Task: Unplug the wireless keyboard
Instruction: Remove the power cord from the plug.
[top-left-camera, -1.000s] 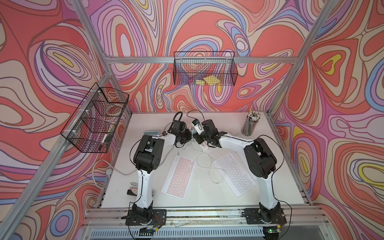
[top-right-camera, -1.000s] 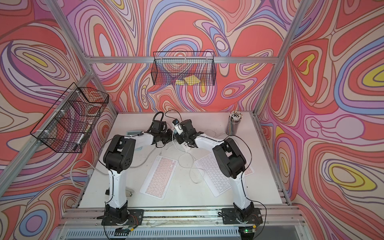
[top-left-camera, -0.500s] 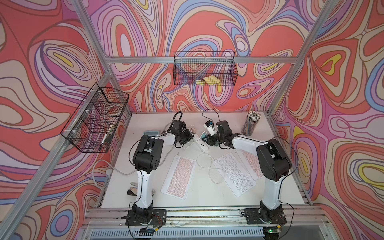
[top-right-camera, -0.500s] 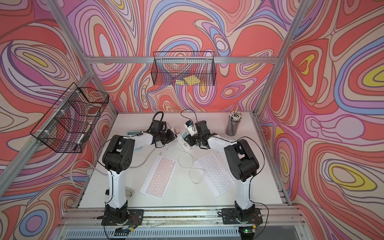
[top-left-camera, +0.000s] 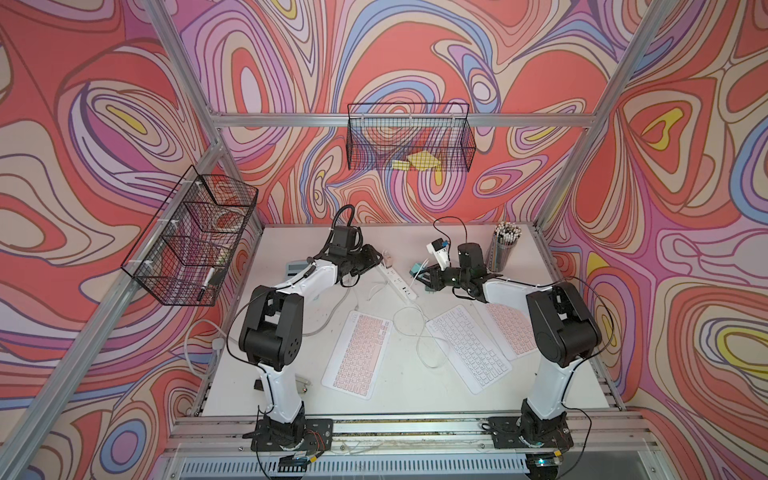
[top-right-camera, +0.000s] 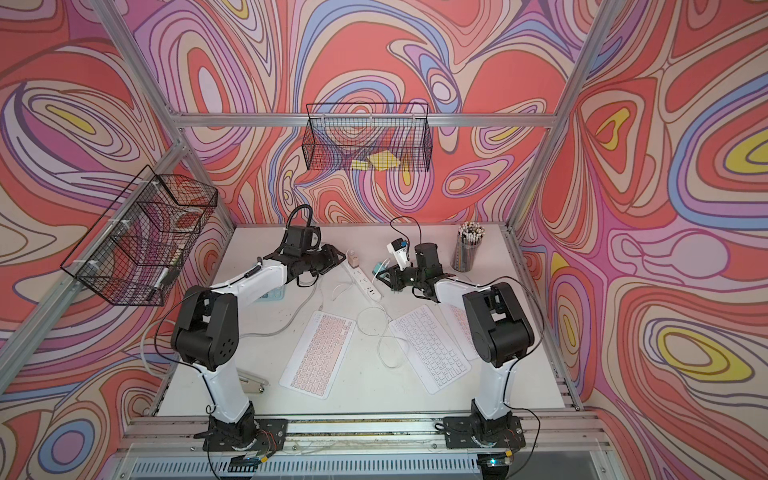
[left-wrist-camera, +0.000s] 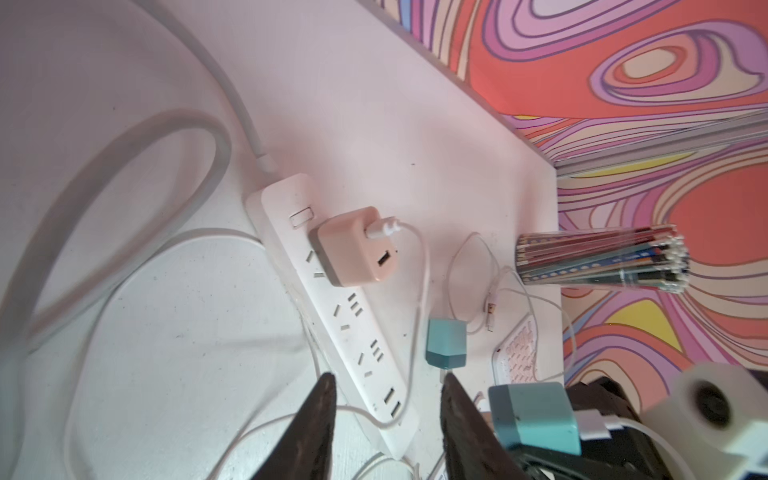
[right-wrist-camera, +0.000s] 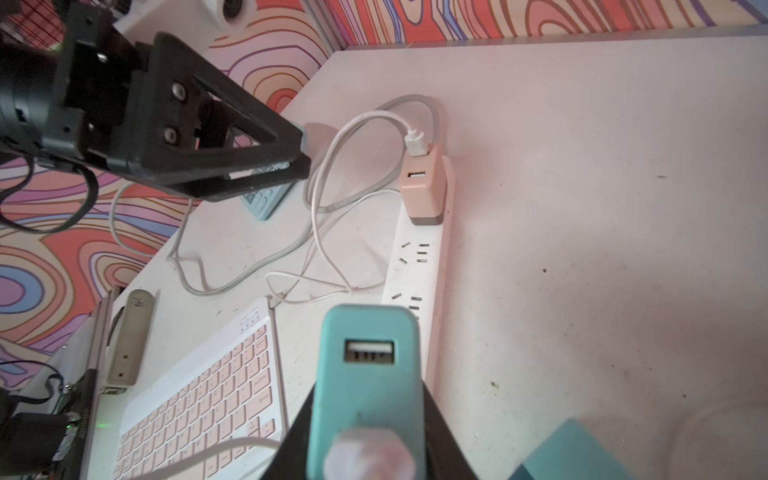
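Observation:
A white power strip (top-left-camera: 395, 282) (left-wrist-camera: 345, 316) lies at the back middle of the table, and a pink charger (left-wrist-camera: 357, 245) (right-wrist-camera: 424, 187) is plugged into its far end. My right gripper (right-wrist-camera: 365, 415) (top-left-camera: 430, 282) is shut on a teal charger (right-wrist-camera: 368, 374) (left-wrist-camera: 534, 415), held off the strip to its right with a white cable in it. My left gripper (left-wrist-camera: 386, 382) (top-left-camera: 374, 259) is open, its jaws raised well above the table by the strip's far end. Another teal charger (left-wrist-camera: 445, 343) lies loose beside the strip. A pink-keyed keyboard (top-left-camera: 359, 359) and a white keyboard (top-left-camera: 469, 347) lie in front.
A cup of pencils (top-left-camera: 505, 249) (left-wrist-camera: 602, 257) stands at the back right. A second pink keyboard (top-left-camera: 509, 332) lies partly under the white one. Loose white cables (top-left-camera: 411, 332) loop between the keyboards. A teal calculator (right-wrist-camera: 266, 203) lies at the left. Wire baskets (top-left-camera: 409, 141) hang on the walls.
My right gripper has carried the teal charger rightward, away from the power strip. My left gripper's jaws have parted over the strip.

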